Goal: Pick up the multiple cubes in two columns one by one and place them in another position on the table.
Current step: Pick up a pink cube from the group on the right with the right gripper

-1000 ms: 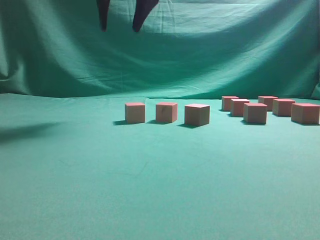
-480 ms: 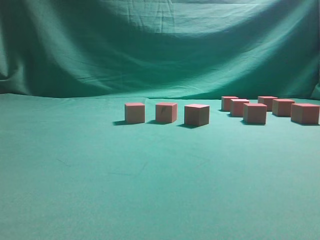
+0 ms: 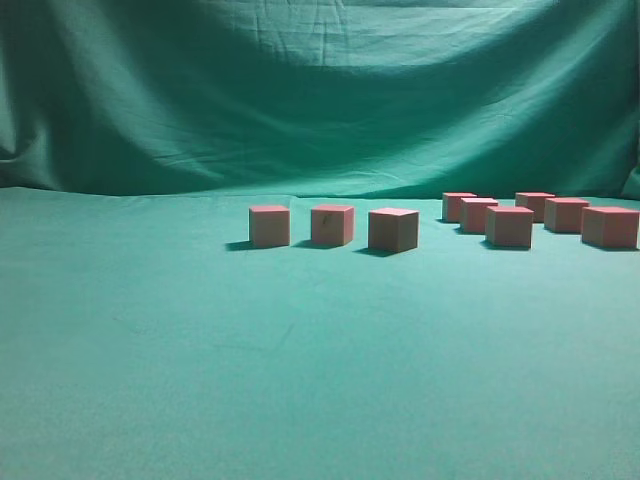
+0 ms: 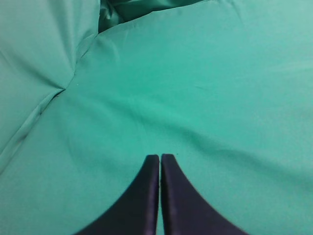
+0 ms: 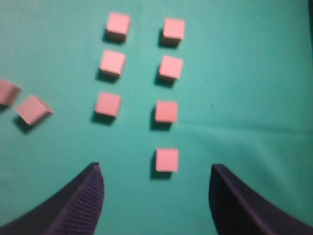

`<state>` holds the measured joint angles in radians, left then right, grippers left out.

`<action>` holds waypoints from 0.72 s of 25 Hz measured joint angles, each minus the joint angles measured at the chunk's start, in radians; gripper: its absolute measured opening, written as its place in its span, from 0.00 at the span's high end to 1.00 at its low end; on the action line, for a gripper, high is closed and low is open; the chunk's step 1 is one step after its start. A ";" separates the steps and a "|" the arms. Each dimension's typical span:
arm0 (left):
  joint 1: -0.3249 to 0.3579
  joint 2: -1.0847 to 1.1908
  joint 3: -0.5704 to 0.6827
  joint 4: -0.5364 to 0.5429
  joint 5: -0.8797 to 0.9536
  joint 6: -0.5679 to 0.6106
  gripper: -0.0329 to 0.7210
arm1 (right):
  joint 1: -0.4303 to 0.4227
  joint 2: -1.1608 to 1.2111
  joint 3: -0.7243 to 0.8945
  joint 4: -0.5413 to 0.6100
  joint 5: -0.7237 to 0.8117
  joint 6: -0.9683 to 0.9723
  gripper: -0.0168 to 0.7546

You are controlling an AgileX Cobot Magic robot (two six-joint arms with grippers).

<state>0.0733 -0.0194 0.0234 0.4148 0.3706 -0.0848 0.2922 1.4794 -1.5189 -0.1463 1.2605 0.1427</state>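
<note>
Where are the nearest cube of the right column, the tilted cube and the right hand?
Nearest cube of the right column (image 5: 167,160), right wrist view, top face.
Tilted cube (image 5: 33,109), right wrist view, top face.
Right hand (image 5: 155,196), right wrist view, midway between its open fingers.

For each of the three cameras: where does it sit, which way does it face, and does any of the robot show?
Exterior: low at table height, facing the draped backdrop across the green cloth table; no robot visible.
Left wrist: above bare cloth, looking down; closed dark fingers show.
Right wrist: high, looking down on two columns of small pinkish wooden cubes; open fingers show.
Shared: exterior and right wrist both see the cubes.
</note>
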 joint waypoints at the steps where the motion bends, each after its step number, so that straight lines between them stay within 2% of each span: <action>1: 0.000 0.000 0.000 0.000 0.000 0.000 0.96 | -0.023 -0.015 0.057 0.000 -0.011 0.000 0.42; 4: 0.000 0.000 0.000 0.000 0.000 0.000 0.96 | -0.093 -0.035 0.249 0.012 -0.095 0.000 0.42; 5: 0.000 0.000 0.000 0.000 0.000 0.000 0.96 | -0.093 -0.035 0.249 0.012 -0.095 0.000 0.42; 6: 0.000 0.000 0.000 0.000 0.000 0.000 0.96 | -0.121 -0.035 0.359 0.036 -0.177 0.000 0.42; 10: 0.000 0.000 0.000 0.000 0.000 0.000 0.96 | -0.141 -0.026 0.539 0.113 -0.399 -0.007 0.42; 18: 0.000 0.000 0.000 0.000 0.000 0.000 0.96 | -0.141 0.098 0.596 0.134 -0.603 -0.078 0.42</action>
<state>0.0733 -0.0194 0.0234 0.4148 0.3706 -0.0848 0.1513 1.5777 -0.9231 -0.0127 0.6575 0.0646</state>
